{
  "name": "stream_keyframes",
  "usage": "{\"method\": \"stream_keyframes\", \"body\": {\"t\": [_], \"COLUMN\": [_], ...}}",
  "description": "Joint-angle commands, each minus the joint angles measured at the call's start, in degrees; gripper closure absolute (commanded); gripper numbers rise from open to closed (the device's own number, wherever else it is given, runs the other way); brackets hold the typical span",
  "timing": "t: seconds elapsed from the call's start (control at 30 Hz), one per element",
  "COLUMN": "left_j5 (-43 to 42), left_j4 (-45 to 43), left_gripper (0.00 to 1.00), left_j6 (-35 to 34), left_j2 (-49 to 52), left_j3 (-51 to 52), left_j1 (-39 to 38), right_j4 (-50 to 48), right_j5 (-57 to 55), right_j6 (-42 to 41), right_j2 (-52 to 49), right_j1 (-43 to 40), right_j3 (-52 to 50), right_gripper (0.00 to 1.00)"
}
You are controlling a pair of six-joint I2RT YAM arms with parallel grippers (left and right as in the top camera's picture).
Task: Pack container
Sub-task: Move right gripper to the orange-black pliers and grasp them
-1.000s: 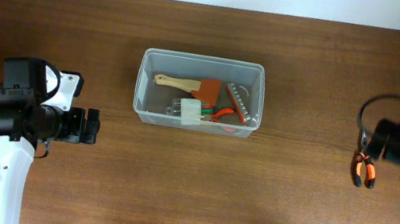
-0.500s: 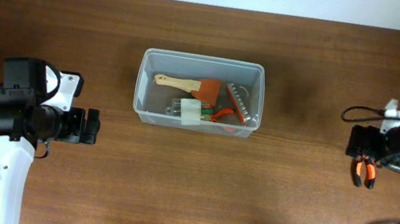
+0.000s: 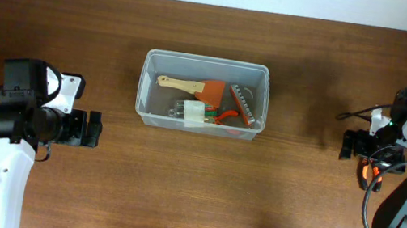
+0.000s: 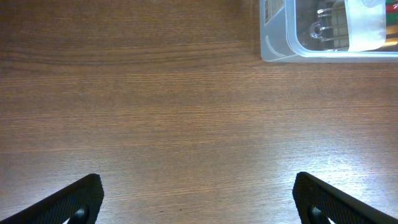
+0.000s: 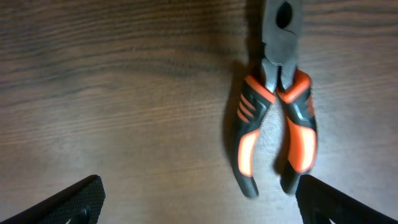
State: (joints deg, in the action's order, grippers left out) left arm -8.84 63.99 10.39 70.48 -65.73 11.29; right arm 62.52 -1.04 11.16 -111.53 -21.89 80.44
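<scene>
Holding several tools (image 3: 213,103) already in the container (image 3: 143,88) at mid-table. Hovering the right gripper (image 5: 199,205), spread wide and empty, over the orange pliers (image 5: 280,62), probably the last piece left to pack. Idling the left gripper (image 4: 196,199), likewise gaping, off to the left.

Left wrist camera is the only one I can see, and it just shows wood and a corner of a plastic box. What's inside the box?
Observer: From overhead, the container holds a wooden-handled brush among other tools.
Operator: Is anything left outside it?
Observer: Yes, orange-and-black pliers lie on the table, far to the right of the container.
Operator: Is the other arm holding them?
Observer: No. The right gripper is open, and the pliers lie loose on the wood in front of its camera.
</scene>
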Motion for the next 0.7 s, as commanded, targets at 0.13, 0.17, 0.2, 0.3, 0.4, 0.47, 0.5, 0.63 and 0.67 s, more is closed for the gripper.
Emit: {"method": "stream_keyframes", "body": {"t": [0.13, 0.17, 0.2, 0.3, 0.4, 0.47, 0.5, 0.63, 0.67], "left_j5": [-0.9, -0.9, -0.9, -0.9, -0.8, -0.9, -0.9, -0.9, -0.9], "left_j4": [0.0, 0.0, 0.0, 0.0, 0.0, 0.0, 0.0, 0.0, 0.0], "left_gripper": [0.01, 0.01, 0.01, 0.01, 0.01, 0.01, 0.01, 0.01, 0.01], "left_j6": [-0.5, -0.5, -0.5, -0.5, -0.5, -0.5, -0.5, -0.5, -0.5], "left_j2": [-0.7, -0.7, -0.7, -0.7, -0.7, -0.7, -0.7, -0.7, -0.7], "left_j3": [0.1, 0.1, 0.1, 0.1, 0.1, 0.1, 0.1, 0.1, 0.1], "left_j1": [0.1, 0.1, 0.1, 0.1, 0.1, 0.1, 0.1, 0.1, 0.1], "right_j4": [-0.7, -1.0, -1.1, -1.5, -1.8, -2.2, -2.4, -2.9, -3.1], "right_j5": [0.4, 0.4, 0.4, 0.4, 0.4, 0.4, 0.4, 0.3, 0.3], "right_j6": [0.4, 0.4, 0.4, 0.4, 0.4, 0.4, 0.4, 0.4, 0.4], "right_j2": [-4.2, -4.7, -4.9, -6.0, -7.1, -7.9, -8.2, -8.9, -8.9], "right_j1": [-0.3, -0.3, -0.3, -0.3, -0.3, -0.3, -0.3, -0.3, -0.3], "right_j3": [-0.2, -0.2, -0.2, -0.3, -0.4, -0.5, -0.6, -0.7, -0.8], "right_gripper": [0.01, 0.01, 0.01, 0.01, 0.00, 0.02, 0.03, 0.08, 0.09]}}
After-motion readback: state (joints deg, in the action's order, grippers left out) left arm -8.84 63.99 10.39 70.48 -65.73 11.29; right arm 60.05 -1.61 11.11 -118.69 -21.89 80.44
